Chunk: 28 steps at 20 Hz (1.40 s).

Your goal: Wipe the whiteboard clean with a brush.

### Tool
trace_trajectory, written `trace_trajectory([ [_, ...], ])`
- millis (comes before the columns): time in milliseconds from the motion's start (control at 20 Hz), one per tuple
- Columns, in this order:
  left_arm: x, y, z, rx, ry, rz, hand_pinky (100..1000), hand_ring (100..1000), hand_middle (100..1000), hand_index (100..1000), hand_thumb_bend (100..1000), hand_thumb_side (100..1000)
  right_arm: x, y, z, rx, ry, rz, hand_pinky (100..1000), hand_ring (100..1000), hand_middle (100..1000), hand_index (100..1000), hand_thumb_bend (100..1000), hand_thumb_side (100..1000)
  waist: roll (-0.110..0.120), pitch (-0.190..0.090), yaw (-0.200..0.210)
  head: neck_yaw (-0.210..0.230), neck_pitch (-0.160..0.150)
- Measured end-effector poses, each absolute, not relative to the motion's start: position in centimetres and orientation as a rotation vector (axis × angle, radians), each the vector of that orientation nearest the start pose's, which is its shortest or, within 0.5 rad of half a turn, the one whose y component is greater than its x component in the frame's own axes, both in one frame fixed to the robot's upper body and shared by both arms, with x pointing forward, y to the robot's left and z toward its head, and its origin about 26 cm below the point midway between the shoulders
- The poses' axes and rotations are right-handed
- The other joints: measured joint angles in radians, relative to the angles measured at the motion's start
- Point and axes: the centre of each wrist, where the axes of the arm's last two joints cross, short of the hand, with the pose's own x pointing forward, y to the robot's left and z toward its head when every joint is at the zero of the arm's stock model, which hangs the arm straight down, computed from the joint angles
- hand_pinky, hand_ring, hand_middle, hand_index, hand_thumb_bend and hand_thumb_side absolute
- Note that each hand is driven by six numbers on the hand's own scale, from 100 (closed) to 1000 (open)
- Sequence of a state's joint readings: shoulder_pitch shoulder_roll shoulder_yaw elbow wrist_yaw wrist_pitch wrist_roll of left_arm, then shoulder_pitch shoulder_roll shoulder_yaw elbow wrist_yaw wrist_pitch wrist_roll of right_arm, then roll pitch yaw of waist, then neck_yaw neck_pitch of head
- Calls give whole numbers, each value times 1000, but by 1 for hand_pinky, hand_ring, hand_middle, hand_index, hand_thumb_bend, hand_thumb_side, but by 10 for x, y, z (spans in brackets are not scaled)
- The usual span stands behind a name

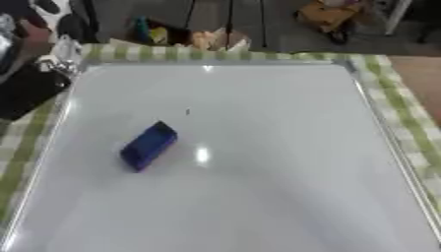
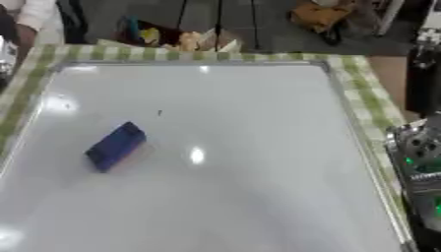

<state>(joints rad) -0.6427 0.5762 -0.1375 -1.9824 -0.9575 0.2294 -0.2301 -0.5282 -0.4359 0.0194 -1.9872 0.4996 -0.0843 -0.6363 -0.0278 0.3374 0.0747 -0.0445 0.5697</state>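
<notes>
Whiteboard point(image 1: 258, 187): lies flat on the worktop, filling most of both views, framed by a green-checked cloth point(image 1: 398, 106). Surface almost wholly white and glossy; one small dark mark point(image 1: 188, 112) shows just beyond the brush. No other writing can be made out.

Brush point(image 1: 149, 145): blue block, lying aslant on the board, left of centre. Nothing touches it.

Left robot hand point(image 1: 30, 88): dark shape at the upper-left edge of the left eye view, off the board and well apart from the brush; whether the fingers are apart or together cannot be told.

Right robot hand point(image 2: 422, 147): silver-and-black parts at the right edge of the right eye view, beside the board's rim, far from the brush; finger state cannot be told.

Progress, as judged: board looks nearly clean. Left to do: take up the brush and clear the last mark.
</notes>
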Motion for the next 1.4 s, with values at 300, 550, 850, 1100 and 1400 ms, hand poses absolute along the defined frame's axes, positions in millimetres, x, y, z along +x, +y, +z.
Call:
trace_trajectory([
  [300, 310, 216, 302, -1980, 2452, 1899, 399, 494, 684, 900, 100, 1000, 312, -248, 272, 1147, 3144, 26, 797, 851, 764, 822, 100, 1000, 2, -6, -2, 8, -1],
  [550, 313, 206, 295, -1889, 2381, 2211, 426, 510, 678, 921, 100, 1000, 312, -247, 271, 1134, 3152, 18, 797, 851, 763, 821, 100, 1000, 3, -6, -3, 8, -1],
  [850, 318, 202, 287, -1815, 2243, 2517, 437, 556, 712, 944, 352, 1000, 312, -247, 271, 1133, 3155, 16, 797, 852, 762, 820, 100, 1000, 5, -6, -5, 11, -1],
  [1100, 322, 200, 280, -1759, 2125, 2711, 459, 612, 759, 964, 567, 1000, 312, -247, 271, 1125, 3159, 17, 797, 851, 761, 818, 100, 1000, 7, -6, -5, 12, -1],
  [1400, 329, 204, 269, -1739, 2046, 2860, 469, 618, 762, 966, 729, 1000, 312, -247, 271, 1117, 3161, 17, 797, 851, 759, 816, 100, 1000, 6, -6, -4, 12, -1],
])
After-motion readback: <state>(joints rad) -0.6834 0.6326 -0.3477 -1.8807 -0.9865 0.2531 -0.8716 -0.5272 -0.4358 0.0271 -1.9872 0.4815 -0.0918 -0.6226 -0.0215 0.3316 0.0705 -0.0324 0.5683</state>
